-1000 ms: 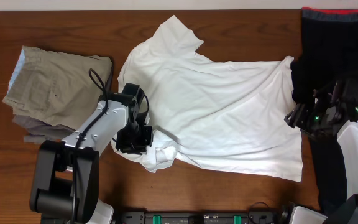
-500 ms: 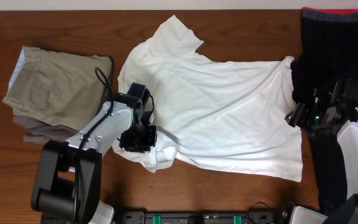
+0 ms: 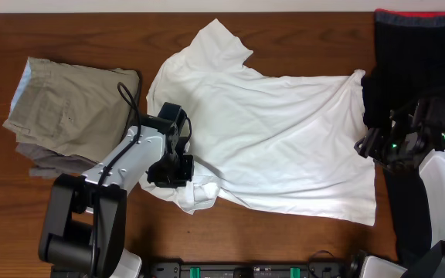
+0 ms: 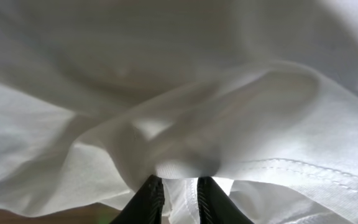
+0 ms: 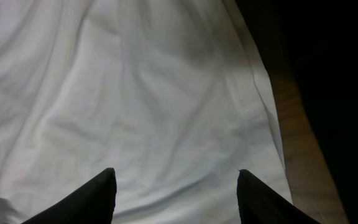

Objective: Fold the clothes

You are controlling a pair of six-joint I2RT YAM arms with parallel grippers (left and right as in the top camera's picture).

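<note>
The wooden table [image 3: 284, 247] carries several garments. The white T-shirt [image 3: 276, 147] is the largest and lies spread across the middle. It is nearly flat but creased, its body runs left to right, and one sleeve [image 3: 222, 42] points toward the far edge. On the right, a black garment [image 3: 423, 54] with a red band lies under the T-shirt's edge or just beside it. On the left, close beside the T-shirt, sits a folded pair of khaki trousers [image 3: 68, 108].

The left gripper [image 3: 168, 171] is at the shirt's near-left corner, where the cloth is gathered into a small crumpled bunch [image 3: 195, 193]. The wrist view shows its jaws narrow, with a strip of hemmed fabric between them. The right gripper [image 5: 176, 177] hovers over the shirt's right side, near the hem. Its jaws are wide and hold nothing.

By my reading, folding has barely begun. No clean fold shows, only that bunched corner. The sleeves, the sides and the final halving all look left to do
</note>
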